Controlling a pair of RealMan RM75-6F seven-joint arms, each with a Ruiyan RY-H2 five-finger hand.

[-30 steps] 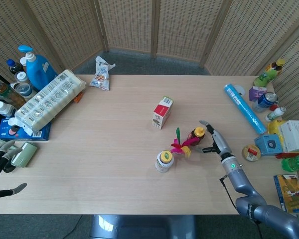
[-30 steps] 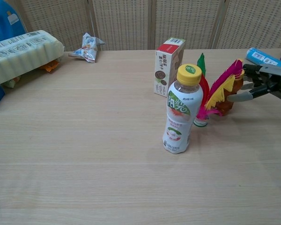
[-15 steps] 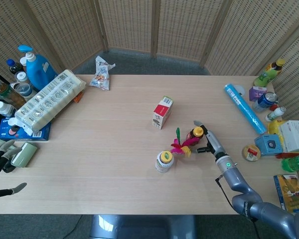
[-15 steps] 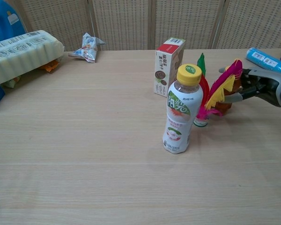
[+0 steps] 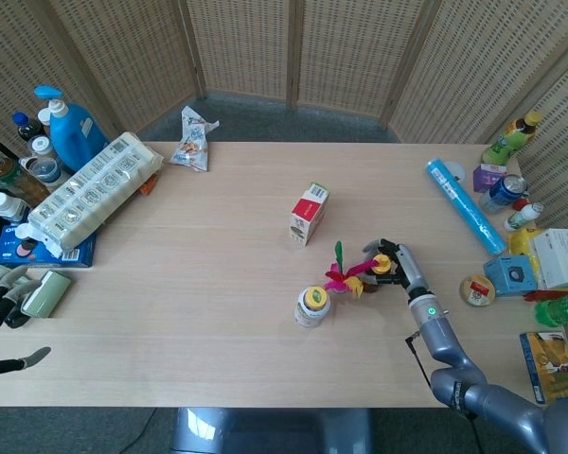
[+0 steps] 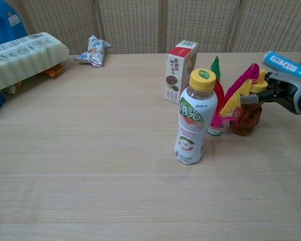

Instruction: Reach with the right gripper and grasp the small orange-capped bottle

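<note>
The small orange-capped bottle (image 5: 381,266) (image 6: 247,118) has a brown body and stands right of centre on the table, just behind a bright feather shuttlecock (image 5: 346,273) (image 6: 232,98). My right hand (image 5: 396,266) (image 6: 278,92) reaches in from the right, and its fingers wrap the bottle's cap and neck on both sides. In the chest view the cap sits against the fingertips (image 6: 249,99). My left hand (image 5: 2,295) hangs off the table's left edge, its fingers apart and holding nothing.
A yellow-capped drink bottle (image 5: 312,305) (image 6: 194,120) stands in front and to the left of the shuttlecock, and a red-and-white carton (image 5: 309,213) (image 6: 180,70) behind it. A blue tube (image 5: 465,205), cans and boxes crowd the right edge. A soft plastic-wrapped pack and bottles fill the left.
My right hand has moved left up to the bottle and its fingers have drawn in around the cap. The bottle has shifted slightly toward me and shows more fully in the chest view.
</note>
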